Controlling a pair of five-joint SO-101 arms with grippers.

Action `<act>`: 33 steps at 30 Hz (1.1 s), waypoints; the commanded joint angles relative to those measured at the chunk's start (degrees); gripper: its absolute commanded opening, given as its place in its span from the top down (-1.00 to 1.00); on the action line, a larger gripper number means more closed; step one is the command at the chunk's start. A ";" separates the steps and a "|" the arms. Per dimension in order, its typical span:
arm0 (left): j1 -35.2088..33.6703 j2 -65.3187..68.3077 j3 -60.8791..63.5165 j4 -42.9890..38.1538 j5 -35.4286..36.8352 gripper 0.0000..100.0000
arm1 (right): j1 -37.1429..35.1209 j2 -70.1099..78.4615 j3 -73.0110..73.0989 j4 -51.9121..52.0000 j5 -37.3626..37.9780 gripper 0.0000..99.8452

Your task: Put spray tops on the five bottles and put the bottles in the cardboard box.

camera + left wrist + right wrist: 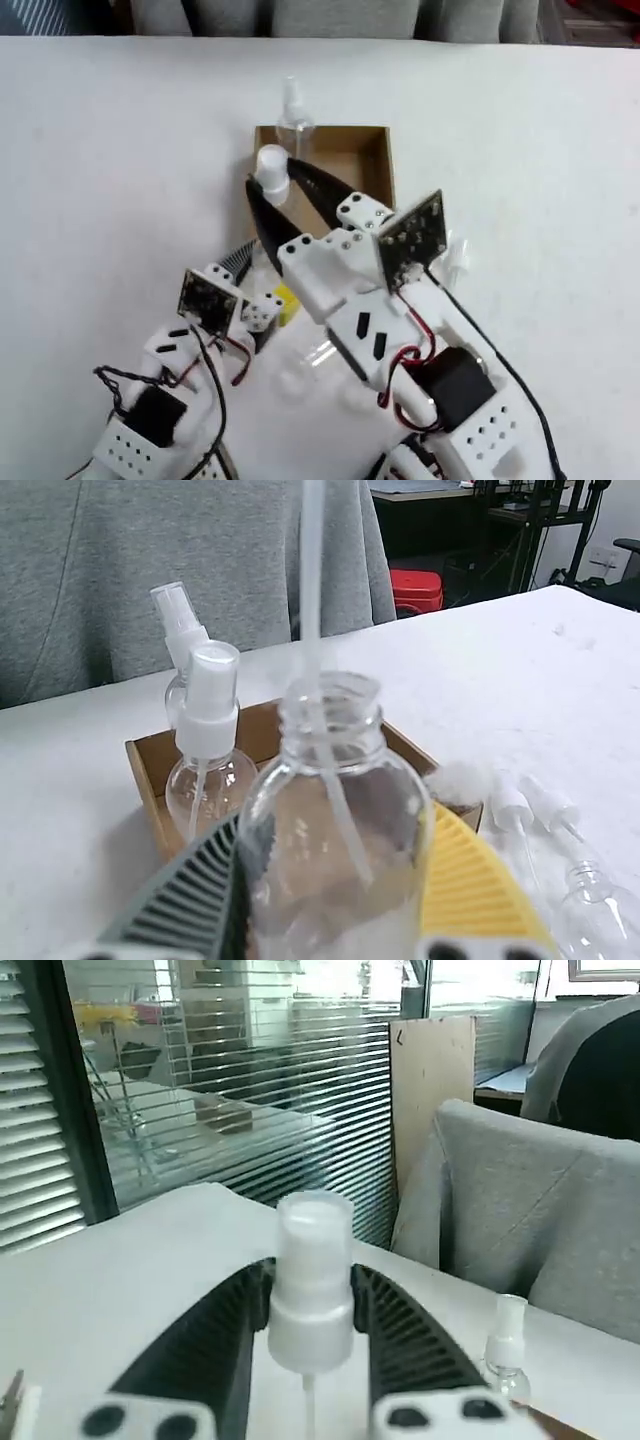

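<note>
Evidently the capping step is in hand. The open bottle (pixel 335 790) stands on the table near the cardboard box (pixel 142 772), clamped between the grey and yellow fingers of the left gripper (pixel 335 885). A thin dip tube (pixel 312 580) already hangs down through its neck. Above, the right gripper (pixel 312 1305) pinches the spray top (pixel 312 1230) between its black fingers.

I'd say the next move wants a straight descent with the tube kept centred. Once the collar meets the neck, the top needs seating or twisting home.

The left wrist view tells me the tube is inside the neck, and it shows a capped bottle (pixel 205 760) apparently in the box and loose spray tops (pixel 518 805) on the table. From overhead, the top reads merely as hovering by the box's corner.
</note>
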 commanded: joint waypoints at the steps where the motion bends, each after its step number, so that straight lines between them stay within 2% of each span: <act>1: 0.22 -0.40 -0.18 1.23 -0.35 0.88 | -0.48 -0.31 0.35 -0.66 -0.53 0.96; 6: -1.89 -0.48 -0.18 1.05 -0.35 0.88 | -0.57 -0.31 3.52 -0.66 -0.53 0.96; 33: -1.80 -0.48 -0.18 1.14 -0.35 0.88 | -0.75 -0.31 11.25 -0.31 -0.18 0.96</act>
